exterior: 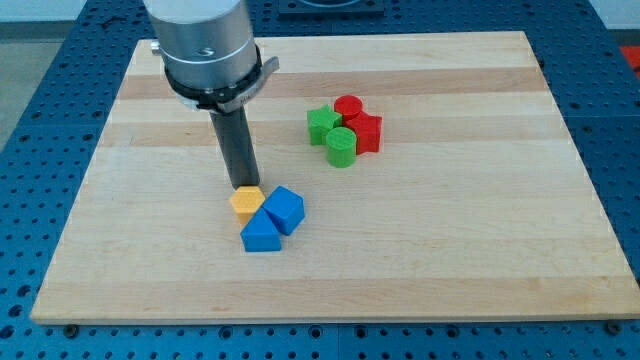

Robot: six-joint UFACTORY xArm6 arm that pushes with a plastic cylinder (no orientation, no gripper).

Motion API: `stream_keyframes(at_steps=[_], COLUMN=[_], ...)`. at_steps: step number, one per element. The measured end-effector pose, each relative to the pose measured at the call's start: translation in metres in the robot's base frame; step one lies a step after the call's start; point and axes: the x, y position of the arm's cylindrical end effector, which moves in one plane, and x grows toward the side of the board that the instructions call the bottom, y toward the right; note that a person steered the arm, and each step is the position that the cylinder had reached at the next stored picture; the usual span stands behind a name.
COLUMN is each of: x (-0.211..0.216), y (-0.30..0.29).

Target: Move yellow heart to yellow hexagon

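One yellow block (246,203), which looks like a hexagon, lies left of the board's middle. My tip (243,187) stands right at its top edge, touching or nearly touching it. A second yellow block, the heart, does not show anywhere; the rod and the arm's grey housing (205,45) could hide it. Two blue blocks sit against the yellow one: one (285,209) at its right and one (261,233) just below it.
A tight cluster sits right of the middle, toward the view's top: a green block (322,124), a red cylinder (348,106), a red block (367,132) and a green cylinder (341,146). The wooden board (480,250) lies on a blue perforated table.
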Motion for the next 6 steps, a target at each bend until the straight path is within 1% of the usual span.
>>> stream_keyframes(at_steps=[1, 4, 5, 6], x=[-0.034, -0.158, -0.208, -0.245], y=[-0.029, -0.028, -0.028, -0.041])
